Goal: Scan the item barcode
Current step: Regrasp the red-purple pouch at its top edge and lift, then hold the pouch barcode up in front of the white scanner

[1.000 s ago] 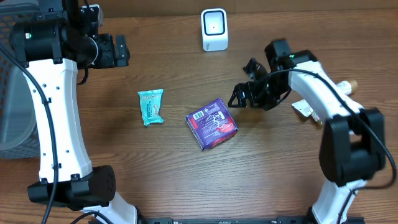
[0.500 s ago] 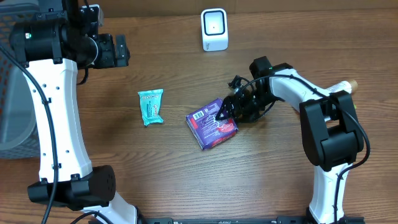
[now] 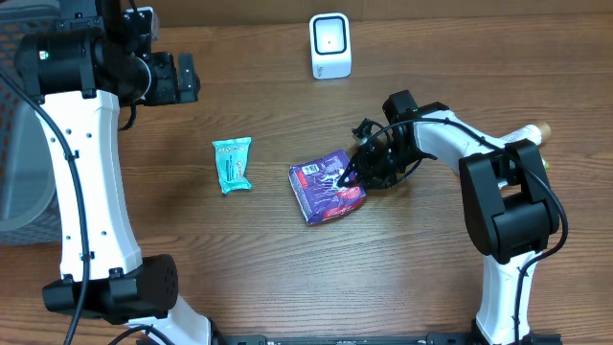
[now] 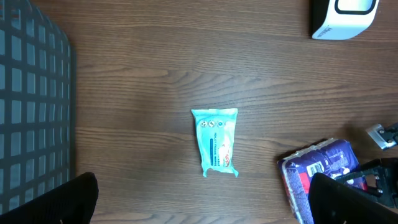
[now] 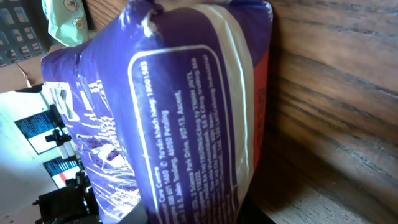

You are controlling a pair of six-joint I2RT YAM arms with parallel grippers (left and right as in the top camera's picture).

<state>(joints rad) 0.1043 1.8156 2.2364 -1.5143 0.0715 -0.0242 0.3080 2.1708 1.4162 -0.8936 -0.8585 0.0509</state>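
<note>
A brown wood-grain counter [image 3: 287, 278] fills the overhead frame. A small white scanner [image 3: 330, 45] stands on it at upper centre. A teal packet [image 3: 233, 164] lies flat left of centre. A purple package [image 3: 328, 188] sits near the middle, apart from the packet.

table [image 3: 287, 278]: brown wood grain, fills the frame | teal packet [image 3: 233, 164]: lies flat on the wood, left of centre, long side near vertical, print facing up, apart from all else | grey wire-mesh basket [image 3: 17, 182]: far left edge, cut off by the frame
</note>
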